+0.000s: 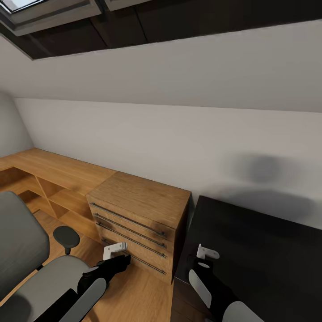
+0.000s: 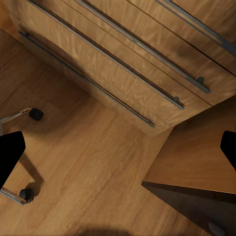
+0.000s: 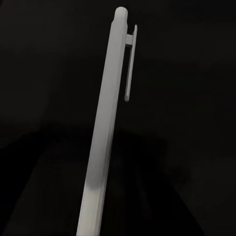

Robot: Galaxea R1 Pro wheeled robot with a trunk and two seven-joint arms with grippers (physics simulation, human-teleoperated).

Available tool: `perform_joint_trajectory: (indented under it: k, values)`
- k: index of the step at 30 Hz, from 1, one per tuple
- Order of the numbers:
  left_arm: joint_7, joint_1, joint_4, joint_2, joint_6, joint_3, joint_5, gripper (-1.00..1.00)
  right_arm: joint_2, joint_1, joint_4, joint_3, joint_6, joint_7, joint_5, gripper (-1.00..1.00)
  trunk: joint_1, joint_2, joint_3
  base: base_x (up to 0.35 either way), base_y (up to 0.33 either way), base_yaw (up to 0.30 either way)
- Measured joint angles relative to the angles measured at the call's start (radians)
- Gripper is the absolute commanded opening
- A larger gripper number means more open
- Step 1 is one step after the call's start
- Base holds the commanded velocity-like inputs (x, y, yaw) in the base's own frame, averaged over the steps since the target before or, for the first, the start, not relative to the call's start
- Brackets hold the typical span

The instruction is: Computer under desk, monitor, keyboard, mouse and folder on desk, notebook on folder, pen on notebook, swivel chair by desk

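White pen (image 3: pixel 105 132) lies lengthwise between right jaws.

1. A wooden chest of drawers (image 1: pixel 138 223) with long metal bar handles stands at centre frame against the white wall (image 1: pixel 179 134).
2. Low open wooden shelving (image 1: pixel 49 188) runs along the left.
3. Wooden floor (image 2: pixel 88 162) fills the lower centre.

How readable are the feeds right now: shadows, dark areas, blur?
Head view: even light, soft blurred shadows on the wall above the black desk. Left wrist view: sharp wood grain on the drawers. Right wrist view: near-black background, only the white pen standing out.
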Motion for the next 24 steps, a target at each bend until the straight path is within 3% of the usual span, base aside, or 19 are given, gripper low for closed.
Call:
perform_joint_trajectory:
  k: [6,14,24]
  values:
    - [0.0,0.0,0.0,0.0,0.0,0.0,0.0,1.0,0.0,0.0,-0.003,-0.012,0.008,-0.002,0.001,-1.0,0.0,0.0,0.0,0.0,0.0,0.0]
    - [0.0,0.0,0.0,0.0,0.0,0.0,0.0,1.0,0.0,0.0,-0.03,-0.036,0.08,-0.002,0.014,-1.0,0.0,0.0,0.0,0.0,0.0,0.0]
    - [0.0,0.0,0.0,0.0,0.0,0.0,0.0,1.0,-0.001,0.0,-0.034,-0.043,0.085,0.0,0.004,-1.0,0.0,0.0,0.0,0.0,0.0,0.0]
